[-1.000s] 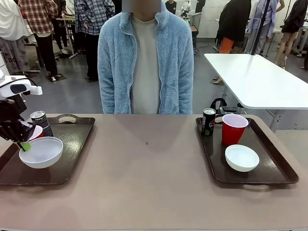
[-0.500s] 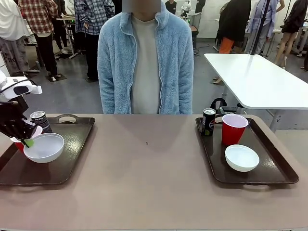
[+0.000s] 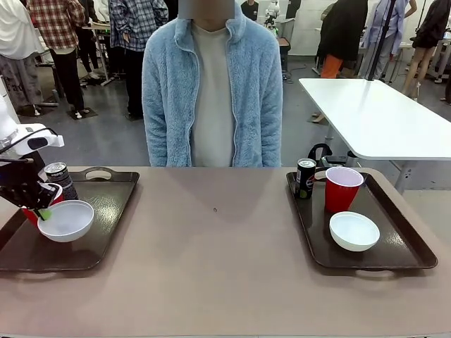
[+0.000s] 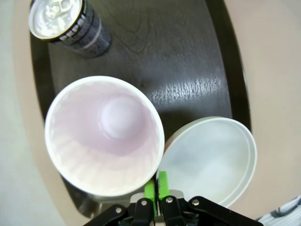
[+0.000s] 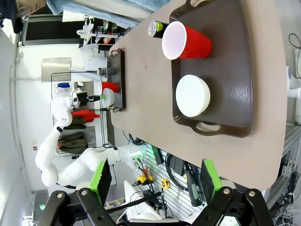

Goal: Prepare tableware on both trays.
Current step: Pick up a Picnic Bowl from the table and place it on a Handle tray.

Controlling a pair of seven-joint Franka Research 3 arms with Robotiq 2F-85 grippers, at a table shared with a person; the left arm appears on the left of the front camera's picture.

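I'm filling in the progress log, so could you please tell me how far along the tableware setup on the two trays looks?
Done: the right tray holds a can, red cup and bowl.
In hand: the left gripper pinches the second bowl's rim above the left tray, beside its cup and can.
Left: releasing that bowl. The right gripper is open.

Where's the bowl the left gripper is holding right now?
Front view: the bowl is just above the left tray, beside the red cup, its rim pinched by the left gripper.
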